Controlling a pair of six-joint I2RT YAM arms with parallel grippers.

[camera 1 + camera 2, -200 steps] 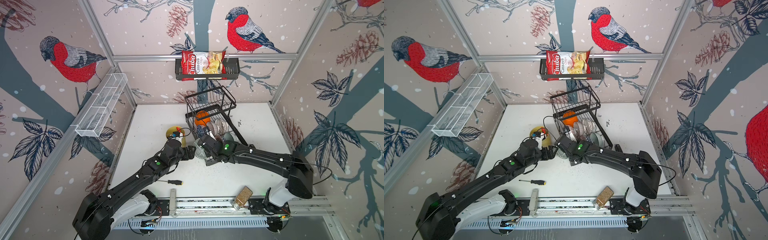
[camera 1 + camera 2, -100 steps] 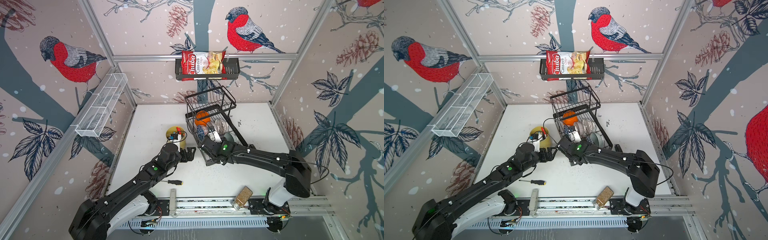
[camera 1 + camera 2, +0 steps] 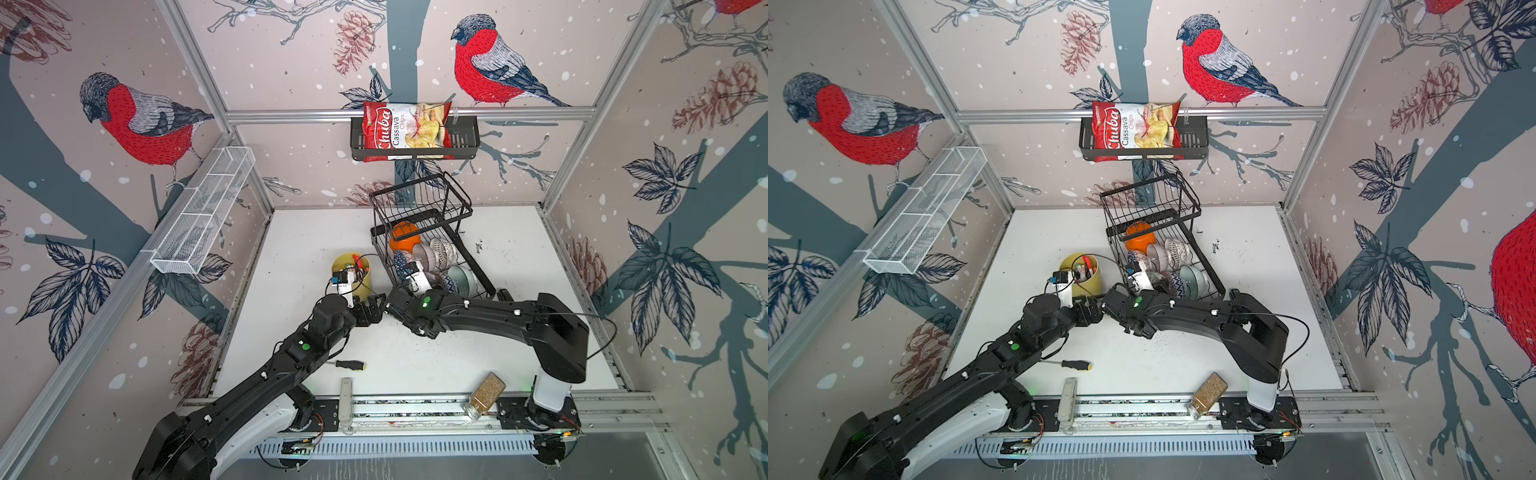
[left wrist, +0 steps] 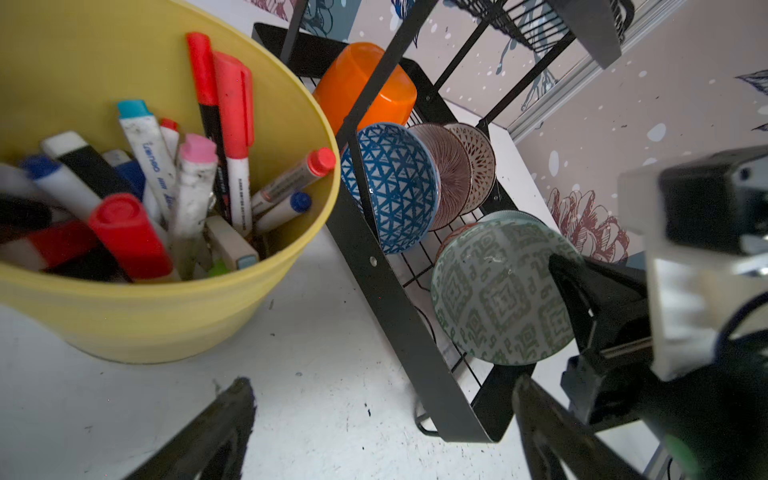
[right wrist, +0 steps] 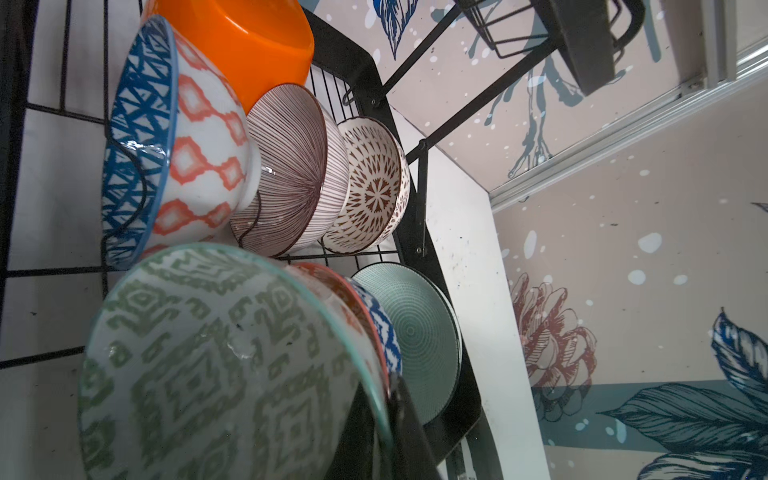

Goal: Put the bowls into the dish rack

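My right gripper [image 5: 390, 411] is shut on the rim of a green-patterned bowl [image 5: 216, 365], held tilted at the near end of the black dish rack [image 3: 419, 208]. The left wrist view shows the same bowl [image 4: 498, 291] just over the rack's lower tray. On that tray stand an orange bowl [image 5: 241, 37], a blue-red bowl [image 5: 166, 145], a pink-striped bowl [image 5: 295, 166], a lattice bowl [image 5: 374, 187] and a pale teal bowl [image 5: 415, 340]. My left gripper [image 3: 376, 309] is open and holds nothing, above the table beside the rack's near corner.
A yellow cup of markers [image 3: 351, 270] stands just left of the rack, close to my left wrist. A screwdriver [image 3: 349, 365] and a jar of grains [image 3: 486, 392] lie near the front edge. The white mesh shelf [image 3: 203, 216] and a wall basket with a chips bag [image 3: 411, 133] hang higher up.
My left gripper has drawn back from the bowl, away from the rack, and its jaws have opened wider. The right gripper has kept its hold on the green-patterned bowl at the rack.
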